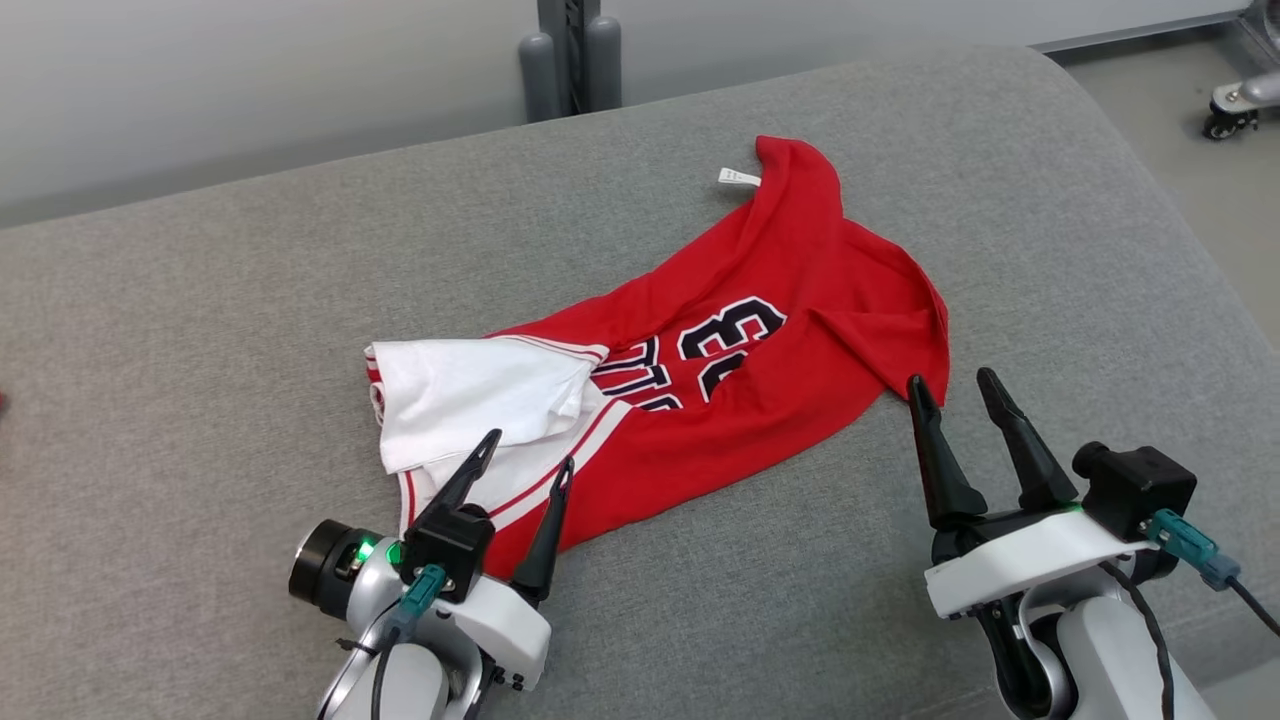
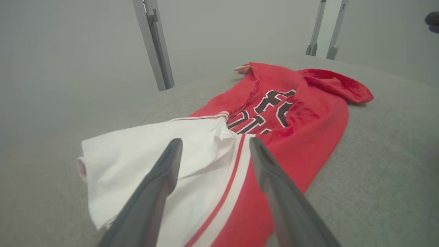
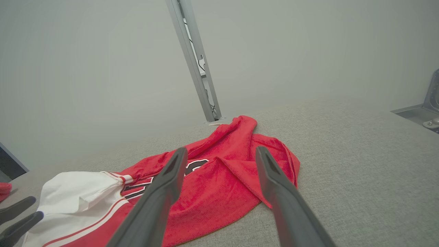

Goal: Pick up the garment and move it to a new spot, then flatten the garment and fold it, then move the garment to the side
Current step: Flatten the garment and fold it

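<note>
The garment [image 1: 730, 380] is a red jersey with dark numbers and a white-lined, striped hem; it lies crumpled on the grey padded surface [image 1: 200, 330], running from lower left to upper right. My left gripper [image 1: 530, 447] is open just above the white hem end, with nothing between its fingers. In the left wrist view the garment [image 2: 301, 130] spreads ahead of the open left gripper [image 2: 216, 145]. My right gripper [image 1: 952, 378] is open beside the garment's right sleeve edge. The right wrist view shows the garment [image 3: 219, 185] beyond the open right gripper [image 3: 221, 151].
A grey metal post [image 1: 570, 55] stands behind the surface's far edge. A wheeled base [image 1: 1235, 105] sits on the floor at the upper right. The surface curves down to the right. A small red thing [image 3: 4, 190] lies at the far left.
</note>
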### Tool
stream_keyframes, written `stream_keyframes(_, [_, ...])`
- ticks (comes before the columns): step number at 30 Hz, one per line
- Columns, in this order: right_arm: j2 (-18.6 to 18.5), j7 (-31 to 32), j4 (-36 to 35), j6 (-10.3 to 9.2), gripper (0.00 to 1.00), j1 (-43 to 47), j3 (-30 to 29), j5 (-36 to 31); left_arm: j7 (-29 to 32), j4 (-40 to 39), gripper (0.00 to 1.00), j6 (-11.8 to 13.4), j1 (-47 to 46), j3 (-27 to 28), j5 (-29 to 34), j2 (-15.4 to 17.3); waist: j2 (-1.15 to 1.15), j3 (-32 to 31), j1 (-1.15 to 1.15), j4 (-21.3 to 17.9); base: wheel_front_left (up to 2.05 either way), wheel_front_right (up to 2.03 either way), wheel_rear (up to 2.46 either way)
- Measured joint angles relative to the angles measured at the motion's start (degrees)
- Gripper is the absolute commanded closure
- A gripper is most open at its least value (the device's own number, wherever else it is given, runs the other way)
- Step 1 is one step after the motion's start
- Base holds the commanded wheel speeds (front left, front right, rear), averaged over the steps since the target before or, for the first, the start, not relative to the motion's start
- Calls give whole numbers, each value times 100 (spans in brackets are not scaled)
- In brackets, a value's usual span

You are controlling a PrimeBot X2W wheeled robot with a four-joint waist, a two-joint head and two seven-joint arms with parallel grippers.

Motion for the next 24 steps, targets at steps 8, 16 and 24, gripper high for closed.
stream_keyframes(8, [13, -8, 64, 0, 0, -25, 0, 77, 68, 801, 0, 177, -508, -92, 211, 64, 0, 188, 0, -351, 0, 0, 0])
stream_keyframes(16, [29, -11, 82, 0, 0, -55, -51, 115, 53, 1134, 100, 172, -850, -33, 145, 135, 0, 347, 0, -552, 0, 0, 0])
stream_keyframes(24, [37, -15, -22, 0, 0, -59, -62, 120, 60, 1007, 100, 245, -1269, 46, 218, 506, 0, 470, 0, -579, 0, 0, 0])
